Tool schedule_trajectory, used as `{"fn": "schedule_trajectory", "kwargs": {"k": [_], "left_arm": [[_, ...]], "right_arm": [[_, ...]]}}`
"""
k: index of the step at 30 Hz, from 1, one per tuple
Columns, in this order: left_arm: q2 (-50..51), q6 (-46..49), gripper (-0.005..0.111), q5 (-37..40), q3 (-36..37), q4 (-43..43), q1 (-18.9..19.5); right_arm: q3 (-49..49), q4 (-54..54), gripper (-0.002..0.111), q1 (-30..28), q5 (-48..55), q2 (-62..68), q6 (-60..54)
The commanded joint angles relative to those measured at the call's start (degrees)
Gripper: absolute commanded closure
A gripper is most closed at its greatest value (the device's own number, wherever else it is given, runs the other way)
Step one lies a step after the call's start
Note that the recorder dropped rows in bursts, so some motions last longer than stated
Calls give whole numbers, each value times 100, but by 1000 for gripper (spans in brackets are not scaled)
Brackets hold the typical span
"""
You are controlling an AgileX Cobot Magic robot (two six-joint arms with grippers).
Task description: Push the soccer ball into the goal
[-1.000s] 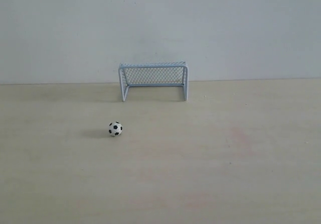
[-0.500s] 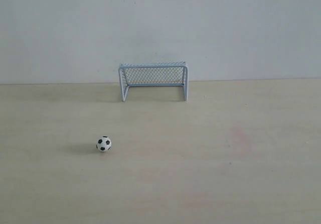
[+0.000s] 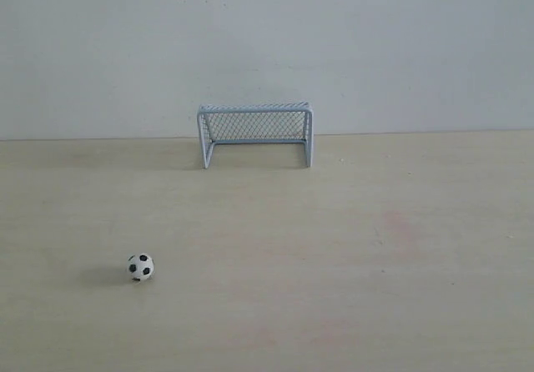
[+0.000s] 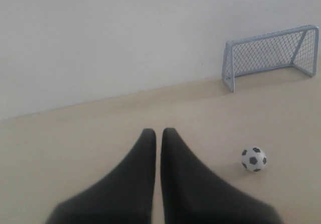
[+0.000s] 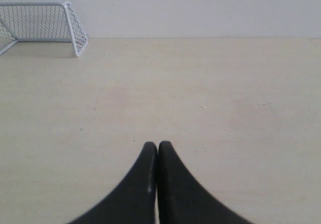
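The soccer ball [image 3: 140, 267], tiny, white with black patches, lies on the pale table at the front left of the exterior view, far from the goal. The light blue-grey goal [image 3: 255, 133] stands at the back against the wall, its mouth facing the front. Neither arm shows in the exterior view. In the left wrist view my left gripper [image 4: 158, 132] is shut and empty, with the ball [image 4: 254, 159] off to one side of its tips and the goal [image 4: 271, 56] beyond. My right gripper [image 5: 157, 145] is shut and empty, with the goal [image 5: 42, 26] far off; the ball is out of that view.
The pale wooden table [image 3: 375, 255] runs back to a plain white wall [image 3: 400, 47] right behind the goal. Nothing else stands on the table.
The ball has rolled toward the front left, away from the goal, over both steps. The goal has stayed put.
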Motion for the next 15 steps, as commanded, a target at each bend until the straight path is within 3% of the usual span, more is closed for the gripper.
{"fn": "schedule_trajectory", "kwargs": {"k": [1,15], "left_arm": [[-22,998,102,237,15,-859,-48],[-22,-311,102,762,15,-1051,-48]], "right_arm": [[-5,0,108,15,-22,-30,-21],[-5,0,108,15,-22,-30,-21]]}}
